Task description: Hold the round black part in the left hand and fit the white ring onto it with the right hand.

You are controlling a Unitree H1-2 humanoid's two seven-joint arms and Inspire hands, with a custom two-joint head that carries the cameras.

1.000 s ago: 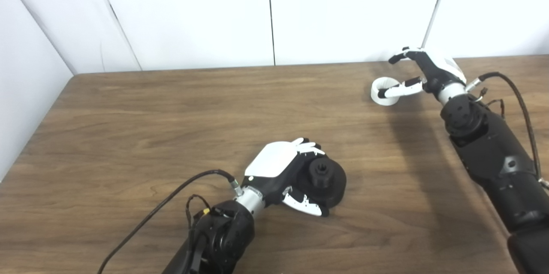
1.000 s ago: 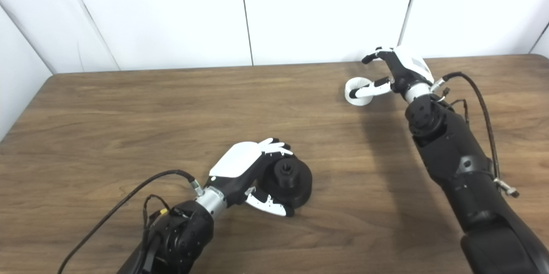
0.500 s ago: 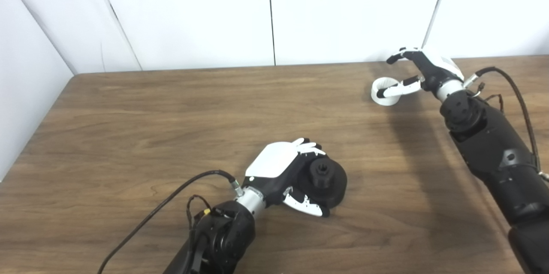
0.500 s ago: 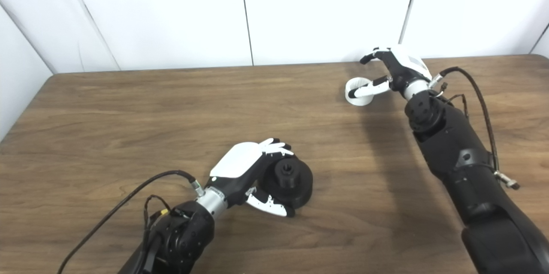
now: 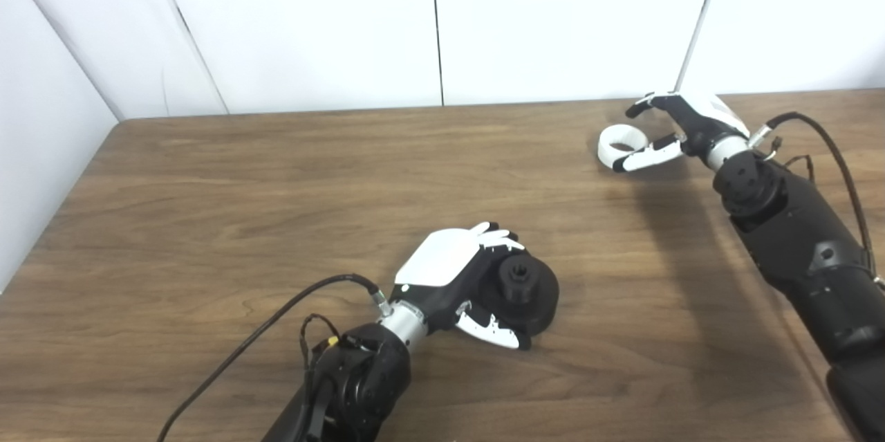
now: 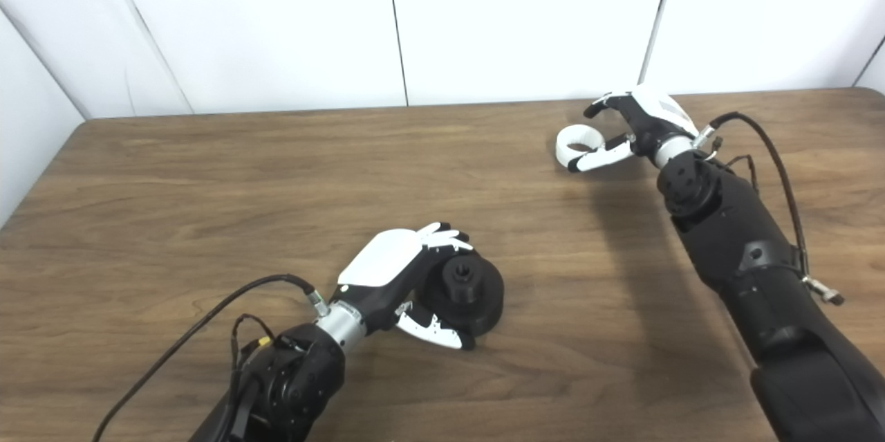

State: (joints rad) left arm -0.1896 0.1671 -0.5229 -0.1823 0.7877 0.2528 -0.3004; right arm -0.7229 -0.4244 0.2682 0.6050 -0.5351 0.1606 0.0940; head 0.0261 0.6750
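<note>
At the far right of the bench, the right hand spreads unclenched around the white ring, not yet gripping. It should pinch the rim squarely before lifting. The left hand clasps the round black part near the bench's middle.

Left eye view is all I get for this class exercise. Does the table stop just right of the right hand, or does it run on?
Observer: It stops. The right eye view shows the table rounding off into a far right corner, a little beyond the right hand.
Operator: Something silver is cut off at my right edge, by the forearm. What is it?
Observer: A silver plug, fully in view here, at the end of the black cable that loops from the wrist.
</note>
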